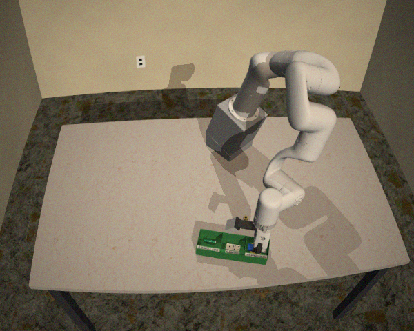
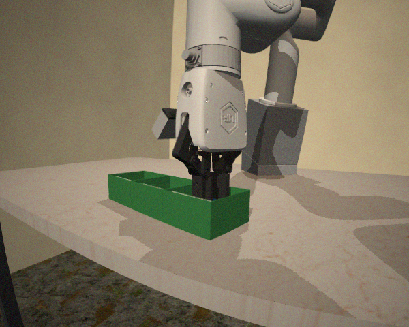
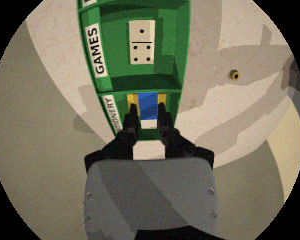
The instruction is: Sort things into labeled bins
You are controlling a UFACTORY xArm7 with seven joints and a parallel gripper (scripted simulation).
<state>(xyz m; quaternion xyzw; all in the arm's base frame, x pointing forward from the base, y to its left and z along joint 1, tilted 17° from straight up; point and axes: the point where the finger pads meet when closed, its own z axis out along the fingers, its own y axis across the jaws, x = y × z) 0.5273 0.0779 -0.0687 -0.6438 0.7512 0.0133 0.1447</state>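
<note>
A green row of three bins [image 1: 200, 238] [image 2: 183, 214] [image 3: 184, 27] stands near the table's front edge, with labels reading BATTERIES, GAMES and one ending in "ONERY". A green battery [image 1: 210, 241] lies in the first bin. A white domino [image 1: 232, 247] [image 3: 142, 42] lies in the GAMES bin. My gripper [image 1: 257, 249] [image 2: 210, 191] [image 3: 147, 111] reaches down into the third bin. Its fingers stand slightly apart on either side of a blue and white eraser [image 3: 148, 103] [image 1: 249, 247], which rests low in that bin. Something yellow shows behind the eraser.
A small brass-coloured nut [image 1: 245, 217] [image 3: 236, 75] lies on the table just behind the bins. The arm's grey base block [image 1: 232, 132] [image 2: 273, 140] stands at the back of the table.
</note>
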